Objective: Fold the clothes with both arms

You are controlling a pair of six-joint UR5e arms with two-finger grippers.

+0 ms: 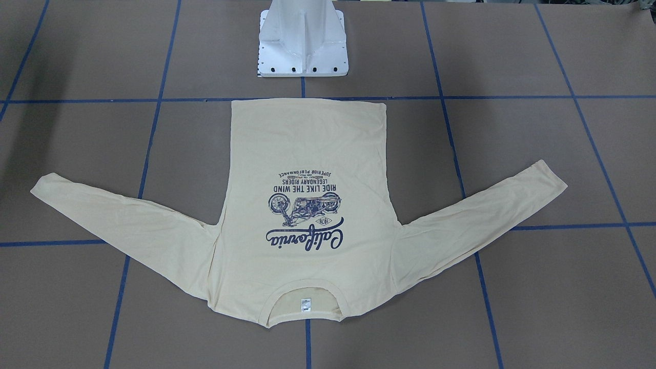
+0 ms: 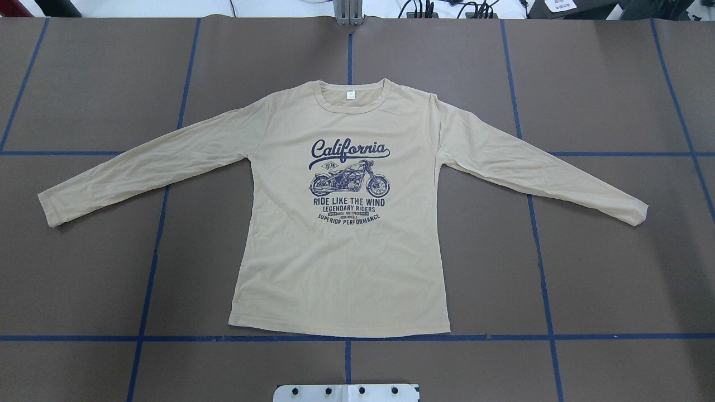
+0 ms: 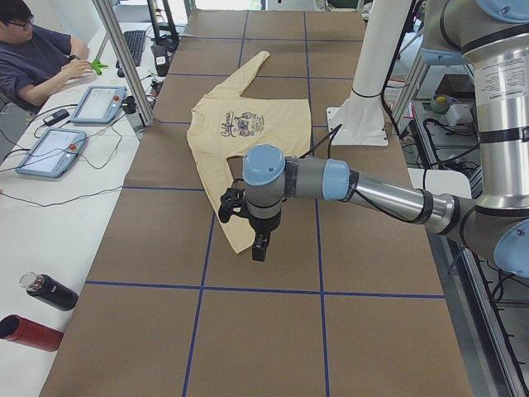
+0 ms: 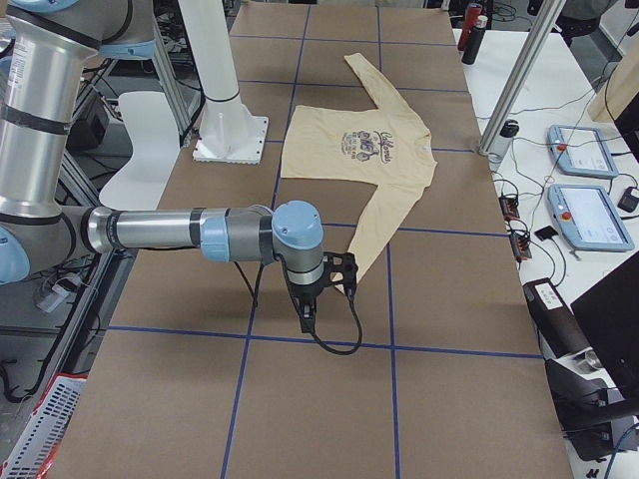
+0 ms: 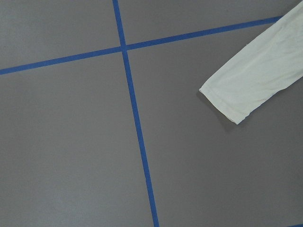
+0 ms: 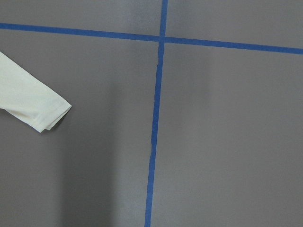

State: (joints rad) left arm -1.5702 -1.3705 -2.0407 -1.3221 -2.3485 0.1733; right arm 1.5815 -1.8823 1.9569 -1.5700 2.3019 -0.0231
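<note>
T-shirt position: We find the T-shirt (image 2: pixel 341 262) spread flat at the middle of the table (image 2: pixel 614 279), hem towards the pedestal base (image 1: pixel 303 46), collar away from it.
T-shirt face: The navy print (image 2: pixel 349 184) faces up. The neck label (image 2: pixel 351 95) shows inside the collar.
Hem: It runs along one of the blue tape lines (image 2: pixel 151 268), just in front of the base.
Sleeves: Both are stretched outwards and angled slightly towards the robot. The left-side sleeve (image 2: pixel 139 167) and right-side sleeve (image 2: pixel 536 167) lie flat on the table.
Left arm: The left arm (image 3: pixel 372 188) reaches out over the table, wrist turned down. The left gripper (image 3: pixel 260 246) hangs above the table near the left-side cuff.
Left gripper state: We cannot tell how far its jaws stand apart, but it holds nothing. In the left wrist view the cuff (image 5: pixel 227 101) lies flat on bare table.
Right arm: The right arm (image 4: pixel 160 230) reaches out likewise. The right gripper (image 4: pixel 304 311) hangs above the table near the right-side cuff.
Right gripper state: We cannot tell its opening, but it holds nothing. In the right wrist view the cuff (image 6: pixel 47 113) lies flat.
</note>
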